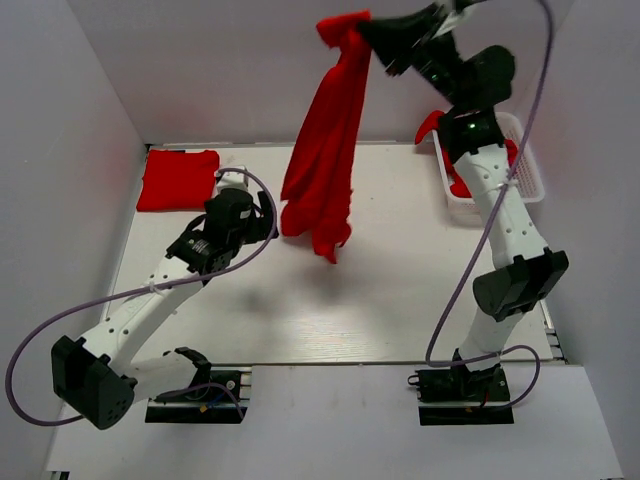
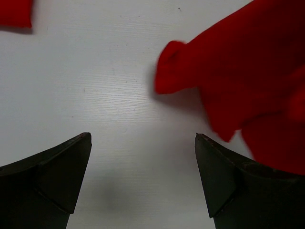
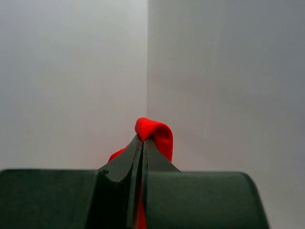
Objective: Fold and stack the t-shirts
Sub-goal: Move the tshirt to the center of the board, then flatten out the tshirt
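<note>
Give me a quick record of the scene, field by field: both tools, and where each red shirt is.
right tool: shut on the hanging t-shirt, held up high
left tool: open, empty, over the table beside the shirt's lower end
folded t-shirt: flat at the table's far left corner
basket: far right, red cloth inside

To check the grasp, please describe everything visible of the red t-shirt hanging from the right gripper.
The hanging t-shirt is plain bright red cloth, bunched into a long, creased, vertical drape. The shut right gripper pinches its top fold high above the table. Nothing else touches it; whether its lower end reaches the table is unclear.
</note>
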Available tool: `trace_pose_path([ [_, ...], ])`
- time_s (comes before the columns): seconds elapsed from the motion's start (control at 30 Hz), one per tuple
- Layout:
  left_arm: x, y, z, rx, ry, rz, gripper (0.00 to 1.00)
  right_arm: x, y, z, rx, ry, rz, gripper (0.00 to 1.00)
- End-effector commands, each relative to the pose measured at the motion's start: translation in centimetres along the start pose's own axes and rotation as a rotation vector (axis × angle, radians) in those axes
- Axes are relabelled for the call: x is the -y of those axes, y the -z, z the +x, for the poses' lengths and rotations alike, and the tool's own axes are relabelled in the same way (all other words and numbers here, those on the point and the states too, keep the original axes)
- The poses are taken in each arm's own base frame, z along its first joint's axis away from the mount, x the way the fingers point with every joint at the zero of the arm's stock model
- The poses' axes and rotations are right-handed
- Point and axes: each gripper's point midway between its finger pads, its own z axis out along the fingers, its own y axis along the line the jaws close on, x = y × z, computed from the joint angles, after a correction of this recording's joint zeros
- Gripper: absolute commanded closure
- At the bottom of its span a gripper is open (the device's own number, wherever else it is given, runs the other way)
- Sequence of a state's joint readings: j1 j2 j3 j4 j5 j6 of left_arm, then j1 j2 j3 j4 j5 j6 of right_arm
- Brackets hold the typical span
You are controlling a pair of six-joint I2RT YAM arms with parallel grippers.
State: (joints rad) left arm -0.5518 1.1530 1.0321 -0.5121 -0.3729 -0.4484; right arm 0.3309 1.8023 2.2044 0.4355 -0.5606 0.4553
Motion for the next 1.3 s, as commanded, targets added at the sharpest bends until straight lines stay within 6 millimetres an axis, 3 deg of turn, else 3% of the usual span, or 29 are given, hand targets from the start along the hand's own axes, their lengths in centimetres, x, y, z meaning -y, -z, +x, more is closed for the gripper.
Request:
trace_pose_path([
  [0.0,-1.8,1.0,1.5,-0.026,0.047,-0.059,0.01,0.2,1.5,7.1,-0.127,0.084,-0.014,1.00],
  [0.07,-2.1,1.3,2.0,-0.036,0.052,-0.064,0.01,0.5,4.5,16.2,-0.296,0.000,0.024,1.00],
  [0.13,-2.5,1.8,2.7,-0.056,0.080,-0.077,0.01,-0.7,5.6,20.1,-0.356,0.011,0.031,1.00],
  [0.17,-2.6,1.8,3.0,-0.066,0.084,-0.083,0.01,-0.9,8.5,25.7,-0.463,-0.051,0.057,1.00],
  [0.33,-3.3,2.1,4.3,-0.090,0.094,-0.097,0.01,-6.6,14.5,40.7,-0.764,-0.240,-0.003,1.00],
  [0.37,-3.3,2.1,4.3,-0.090,0.094,-0.097,0.01,-8.6,16.8,44.9,-0.881,-0.264,-0.032,1.00],
  [0.4,-3.3,2.1,4.3,-0.090,0.094,-0.097,0.01,-8.7,17.1,45.1,-0.895,-0.272,-0.030,1.00],
  [0.47,-3.3,1.6,4.8,-0.109,0.094,-0.109,0.01,-9.8,19.5,48.0,-0.985,-0.293,0.009,1.00],
  [0.57,-3.4,1.6,5.0,-0.127,0.094,-0.120,0.01,-9.9,19.9,48.0,-0.980,-0.300,0.060,1.00],
  [0.6,-3.4,1.4,5.3,-0.137,0.090,-0.126,0.01,-9.8,21.7,48.8,-1.017,-0.316,0.105,1.00],
  [0.7,-2.9,1.2,5.3,-0.150,0.090,-0.109,0.01,-10.2,23.2,48.6,-1.048,-0.334,0.131,0.69],
  [0.73,-2.8,1.1,5.1,-0.151,0.090,-0.109,0.01,-10.6,23.9,48.7,-1.066,-0.344,0.133,0.48],
  [0.8,-2.7,1.1,5.4,-0.177,0.081,-0.114,0.01,-10.4,23.1,46.8,-1.030,-0.330,0.139,0.18],
  [0.83,-2.4,1.0,4.9,-0.172,0.084,-0.111,0.01,-10.9,24.1,46.7,-1.036,-0.331,0.141,0.10],
  [0.87,-2.5,0.7,5.7,-0.204,0.072,-0.120,0.01,-10.5,22.6,44.1,-0.976,-0.304,0.153,0.10],
  [0.93,-2.2,0.5,5.2,-0.201,0.074,-0.118,0.01,-10.6,23.3,43.2,-0.982,-0.309,0.177,0.10],
  [1.0,-2.0,0.3,5.1,-0.204,0.072,-0.119,0.01,-10.2,22.5,40.3,-0.940,-0.272,0.205,0.10],
  [1.1,-1.8,0.0,5.3,-0.216,0.070,-0.116,0.01,-10.5,23.4,38.1,-0.933,-0.250,0.238,0.10],
  [1.27,-0.5,-0.3,3.5,-0.175,0.051,-0.059,0.01,-7.7,26.1,35.4,-0.964,-0.184,0.486,0.10],
])
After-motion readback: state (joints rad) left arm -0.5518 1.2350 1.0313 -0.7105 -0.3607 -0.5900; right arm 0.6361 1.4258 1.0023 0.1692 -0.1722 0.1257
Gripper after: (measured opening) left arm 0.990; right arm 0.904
